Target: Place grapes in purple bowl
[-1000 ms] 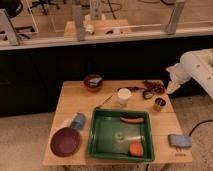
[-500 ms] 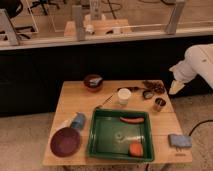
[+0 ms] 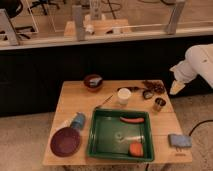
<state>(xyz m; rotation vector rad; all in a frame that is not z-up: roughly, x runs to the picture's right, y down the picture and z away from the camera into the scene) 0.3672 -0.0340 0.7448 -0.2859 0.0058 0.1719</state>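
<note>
My tool (image 3: 177,88) hangs off the tabletop's (image 3: 75,100) right edge, jaws apart, empty; the grapes (image 3: 154,86) lie just beside a black looped object (image 3: 147,93); I risk snagging that instead.

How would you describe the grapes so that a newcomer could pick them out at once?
Start at the table and go to its far right corner, beyond the green tray. The grapes lie there, left of the gripper, which hangs off the table's edge. They are a bumpy, dark reddish cluster, unlike the black looped object and metal cup beside them.
</note>
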